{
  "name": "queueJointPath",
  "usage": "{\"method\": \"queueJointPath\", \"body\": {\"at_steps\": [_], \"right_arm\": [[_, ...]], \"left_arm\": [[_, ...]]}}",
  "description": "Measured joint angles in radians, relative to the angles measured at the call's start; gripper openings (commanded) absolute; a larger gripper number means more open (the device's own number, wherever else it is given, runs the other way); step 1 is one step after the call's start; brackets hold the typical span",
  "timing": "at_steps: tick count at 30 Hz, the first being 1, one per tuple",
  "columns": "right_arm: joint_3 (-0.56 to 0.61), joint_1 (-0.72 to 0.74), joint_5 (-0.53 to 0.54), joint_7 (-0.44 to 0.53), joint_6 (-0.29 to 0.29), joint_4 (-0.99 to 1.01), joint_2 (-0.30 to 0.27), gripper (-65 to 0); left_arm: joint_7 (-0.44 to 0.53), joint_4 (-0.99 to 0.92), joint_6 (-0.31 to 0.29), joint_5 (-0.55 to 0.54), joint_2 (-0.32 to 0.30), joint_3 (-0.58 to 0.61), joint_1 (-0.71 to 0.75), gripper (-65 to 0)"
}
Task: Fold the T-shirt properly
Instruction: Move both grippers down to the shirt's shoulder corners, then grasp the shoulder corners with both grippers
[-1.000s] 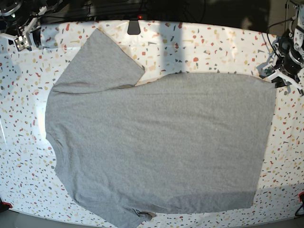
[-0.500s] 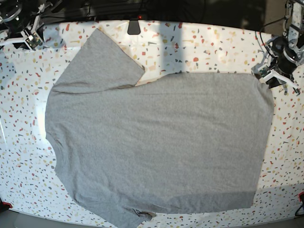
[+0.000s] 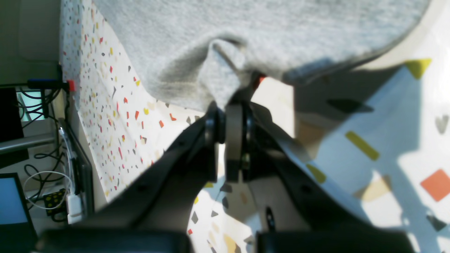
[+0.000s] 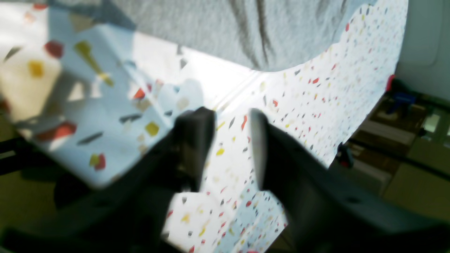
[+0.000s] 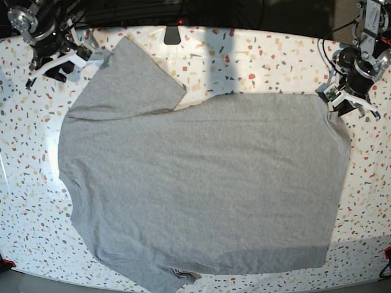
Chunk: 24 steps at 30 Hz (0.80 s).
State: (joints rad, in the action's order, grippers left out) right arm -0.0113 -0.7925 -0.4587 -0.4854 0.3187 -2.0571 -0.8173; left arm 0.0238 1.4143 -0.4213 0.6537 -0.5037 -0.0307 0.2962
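The left gripper (image 3: 230, 105) is pinching a bunched corner of the T-shirt (image 5: 201, 183), its two dark fingers (image 3: 214, 123) pressed together with a peak of grey cloth pulled up between them, and in the base view this gripper (image 5: 335, 105) is sitting right at the shirt's far hem corner. Spreading away from that pinch, the cloth is lying flat and wide over the speckled table (image 5: 256, 55), plain grey side up, with a shadowed fold just beside the gripped corner and bare tabletop showing directly under the fingers. Off past the table edge on that side, cables and a screen (image 3: 14, 200) are sitting in the background. The right gripper (image 4: 228, 116) is hanging with its jaws apart and nothing between them, light tabletop showing through the gap; in the base view it (image 5: 61, 61) is hovering near the table's far corner, just beside the edge of the nearest sleeve (image 5: 131, 79) but not touching it. Ahead of those parted fingers, the grey cloth is lying with a couple of soft creases, and beyond it the table's edge is curving away toward the dim room.
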Motion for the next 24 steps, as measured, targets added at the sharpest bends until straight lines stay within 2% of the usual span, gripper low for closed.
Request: {"method": "queueJointPath", "body": {"at_steps": [5,9,13,17,24], "right_arm": [[0.109,0.060,-0.003,0.014,0.000,0.009,0.000,-35.5],[0.185,0.114,-0.031,0.014,0.000,0.097,0.000,-35.5],[0.265,0.203,-0.089,0.017,-0.012,0.213,0.000,-35.5],[0.353,0.308,-0.089,0.016,-0.016,0.311,0.000,-35.5],[0.481,0.435,-0.111,0.002,-0.027,0.357,-0.003,-35.5]], "left_arm": [[0.000,0.000,0.000,0.000,0.000,0.000,0.000,-65.0],[0.000,0.000,0.000,0.000,0.000,0.000,0.000,-65.0],[0.000,0.000,0.000,0.000,0.000,0.000,0.000,-65.0],[0.000,0.000,0.000,0.000,0.000,0.000,0.000,-65.0],[-0.031,0.004,0.000,-0.007,0.003,0.002,0.000,-65.0]]}}
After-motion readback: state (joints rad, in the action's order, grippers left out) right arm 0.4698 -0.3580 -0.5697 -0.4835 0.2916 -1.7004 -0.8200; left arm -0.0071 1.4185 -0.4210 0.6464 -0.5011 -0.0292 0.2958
